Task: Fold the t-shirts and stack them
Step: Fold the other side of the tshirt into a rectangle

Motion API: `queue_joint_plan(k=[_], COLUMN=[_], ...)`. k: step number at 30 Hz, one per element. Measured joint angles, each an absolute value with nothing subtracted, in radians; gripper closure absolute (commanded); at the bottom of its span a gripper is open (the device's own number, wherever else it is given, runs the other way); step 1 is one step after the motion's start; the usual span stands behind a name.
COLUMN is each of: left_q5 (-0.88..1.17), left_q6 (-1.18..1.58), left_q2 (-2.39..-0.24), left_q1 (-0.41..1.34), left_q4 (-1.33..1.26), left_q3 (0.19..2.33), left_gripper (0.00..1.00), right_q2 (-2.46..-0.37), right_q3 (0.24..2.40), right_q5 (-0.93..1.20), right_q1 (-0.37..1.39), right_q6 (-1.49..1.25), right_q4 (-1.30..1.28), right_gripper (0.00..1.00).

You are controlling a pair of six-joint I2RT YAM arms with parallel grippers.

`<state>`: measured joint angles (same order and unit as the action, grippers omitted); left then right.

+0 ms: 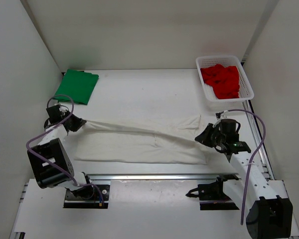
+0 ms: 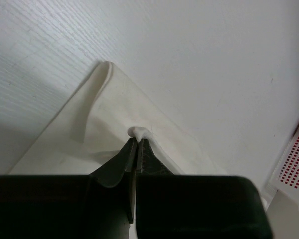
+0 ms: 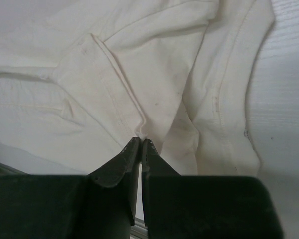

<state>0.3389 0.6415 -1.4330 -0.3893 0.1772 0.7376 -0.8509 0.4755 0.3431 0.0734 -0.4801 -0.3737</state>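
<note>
Nearest, along the front edge of the table [image 1: 149, 89]: a metal rail [image 1: 154, 177], with both arm bases bolted beside it.

Just beyond, on the left: the left gripper [image 1: 79, 123], pressed together on a corner of the white shirt [image 1: 139, 147]. In the left wrist view, tips [image 2: 138, 142] closed on a small nub of white cloth poking out past them. Beyond them, the shirt [image 2: 89, 129] falling away in a taut triangle down to the tabletop.

On the right, at about the same depth: the right gripper [image 1: 203, 137], likewise pinching the white shirt, at its right end. In the right wrist view, tips [image 3: 141, 142] clamped on a ridge of cloth. Past them, a stitched hem and soft folds of the shirt [image 3: 139, 64] spread out, with bare tabletop at the far right.

Between the two grippers, across the middle of the table: the white shirt, mostly lying flat. One narrow band of it drawn tight in a straight line from one pinch to the other.

Farther back, at the far left corner: the green shirt [image 1: 78, 85], folded into a flat rectangle, well apart from the white one.

At the far right corner: a white mesh basket [image 1: 224, 59], with the red shirt [image 1: 222, 80] crumpled inside. In the left wrist view, a corner of that basket [image 2: 294, 159] at the right edge, red showing through the mesh.
</note>
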Motion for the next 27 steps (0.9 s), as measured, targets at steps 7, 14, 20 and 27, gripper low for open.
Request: queue_joint_plan(k=[7, 14, 20, 27], left_q5=[0.319, 0.322, 0.303, 0.156], left_q6=[0.654, 0.722, 0.753, 0.698], left_q2=[-1.289, -1.264, -1.172, -1.148], left_q1=[-0.390, -0.464, -0.347, 0.199], left_q4=[0.146, 0.130, 0.102, 0.010], left_q3=[0.682, 0.574, 0.624, 0.705], left_gripper=[0.76, 0.53, 0.57, 0.58], right_q2=[-0.789, -0.748, -0.726, -1.015], right_q3=[0.417, 0.335, 0.446, 0.650], right_q5=[0.351, 0.342, 0.221, 0.168], right_q1=[0.042, 0.041, 0.142, 0.244], right_q6=[-0.506, -0.546, -0.540, -0.511], right_q4=[-0.357, -0.384, -0.450, -0.348], right_gripper=[1.00, 0.77, 0.94, 0.96])
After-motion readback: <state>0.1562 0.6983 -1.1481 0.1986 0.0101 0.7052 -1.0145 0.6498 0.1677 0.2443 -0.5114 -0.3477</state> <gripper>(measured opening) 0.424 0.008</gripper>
